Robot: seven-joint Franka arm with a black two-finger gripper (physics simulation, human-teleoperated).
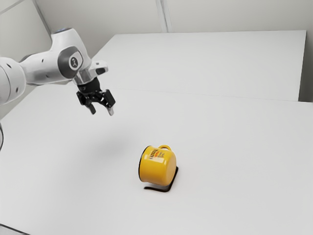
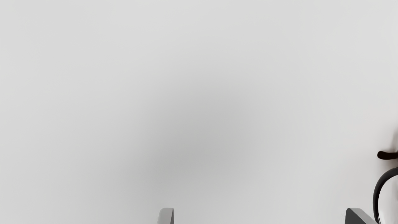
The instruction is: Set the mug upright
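In the exterior view, a yellow mug [image 1: 157, 167] with a dark rim lies on its side, its mouth turned toward the exterior view's left and its handle at the top. My gripper [image 1: 101, 112] hangs well above the table, up and to the exterior view's left of the mug, with its fingers apart and nothing between them. In the wrist view the gripper [image 2: 259, 216] shows two widely spaced fingertips. Beyond one fingertip, part of the mug's dark rim [image 2: 376, 196] shows at the picture's edge.
A thin black angled piece [image 1: 166, 189] lies on the white table [image 1: 234, 161] at the mug's side and base; its end [image 2: 385, 155] also shows in the wrist view. A pale wall rises behind.
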